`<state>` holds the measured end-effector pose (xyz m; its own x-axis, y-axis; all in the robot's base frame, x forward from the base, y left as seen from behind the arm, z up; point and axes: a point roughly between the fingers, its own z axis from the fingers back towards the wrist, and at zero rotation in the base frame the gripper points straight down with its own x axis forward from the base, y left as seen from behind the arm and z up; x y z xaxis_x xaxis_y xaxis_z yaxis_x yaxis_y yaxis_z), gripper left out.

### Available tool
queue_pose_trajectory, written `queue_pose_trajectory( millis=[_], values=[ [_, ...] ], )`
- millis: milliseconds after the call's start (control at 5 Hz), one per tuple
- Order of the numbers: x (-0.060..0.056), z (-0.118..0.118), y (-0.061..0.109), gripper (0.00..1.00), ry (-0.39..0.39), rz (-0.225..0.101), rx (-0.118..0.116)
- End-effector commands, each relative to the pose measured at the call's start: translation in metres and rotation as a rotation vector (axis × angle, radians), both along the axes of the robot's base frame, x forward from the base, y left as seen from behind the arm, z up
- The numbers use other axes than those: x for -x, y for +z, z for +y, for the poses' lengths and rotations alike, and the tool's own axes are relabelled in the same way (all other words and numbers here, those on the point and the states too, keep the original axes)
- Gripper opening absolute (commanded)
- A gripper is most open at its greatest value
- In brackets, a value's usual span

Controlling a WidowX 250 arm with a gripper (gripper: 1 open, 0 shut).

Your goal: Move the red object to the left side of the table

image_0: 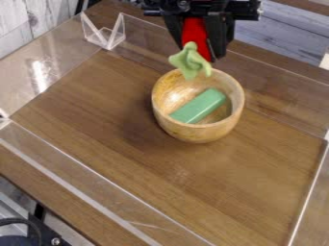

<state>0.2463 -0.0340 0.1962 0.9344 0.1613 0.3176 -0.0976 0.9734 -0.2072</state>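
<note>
The red object (pixel 193 36), a small plush strawberry with a pale green leafy stem (pixel 189 61), hangs stem-down above the far rim of the round wooden bowl (pixel 164 113). My gripper (pixel 194 40) is shut on the red object, its black fingers on either side of it. The strawberry is clear of the bowl's rim. A green block (pixel 202 106) lies inside the bowl. The bowl stands near the middle of the brown wood-grain table (pixel 90 115).
Clear acrylic walls (pixel 52 43) border the table on all sides. A small clear acrylic stand (pixel 103 32) sits at the far left corner. Bare wood stretches left and in front of the bowl.
</note>
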Motion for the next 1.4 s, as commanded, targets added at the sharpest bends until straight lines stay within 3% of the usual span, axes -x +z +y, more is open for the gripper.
queue_pose_trajectory(
  millis=[0,400,600,800,1200],
  values=[
    [-0.006,0.028,0.016,0.00,0.076,-0.063,-0.018],
    [0.008,0.089,0.031,0.00,0.101,-0.075,-0.054],
    [0.003,0.103,0.030,0.00,0.114,-0.079,-0.063],
    [0.001,0.094,0.033,0.00,0.113,-0.068,-0.050],
    [0.010,0.088,0.021,0.00,0.220,-0.044,-0.039]
  ],
)
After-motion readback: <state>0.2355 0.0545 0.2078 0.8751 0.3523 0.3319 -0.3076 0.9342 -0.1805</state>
